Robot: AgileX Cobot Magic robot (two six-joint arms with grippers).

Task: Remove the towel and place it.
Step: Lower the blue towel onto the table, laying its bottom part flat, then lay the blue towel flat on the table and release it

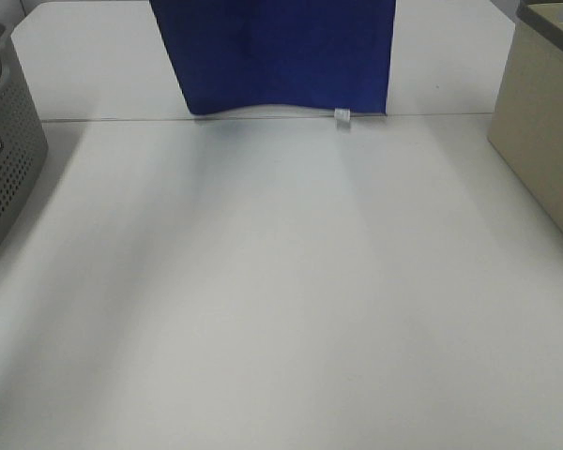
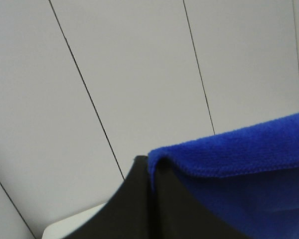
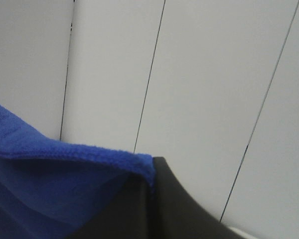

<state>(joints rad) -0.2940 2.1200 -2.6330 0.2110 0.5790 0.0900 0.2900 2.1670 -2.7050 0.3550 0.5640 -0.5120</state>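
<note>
The royal-blue towel [image 1: 277,56] hangs spread out at the top of the exterior high view, its lower hem with a small white tag just above the far part of the table. Neither gripper shows in that view. In the left wrist view my left gripper [image 2: 152,184] is shut on one top corner of the towel [image 2: 239,149]. In the right wrist view my right gripper [image 3: 150,181] is shut on the other top corner of the towel [image 3: 55,174]. Both wrist views face a white panelled wall.
A grey perforated basket [image 1: 5,159] stands at the table's left edge. A beige box [image 1: 544,131] stands at the right edge. The white table [image 1: 281,281] spreads between them.
</note>
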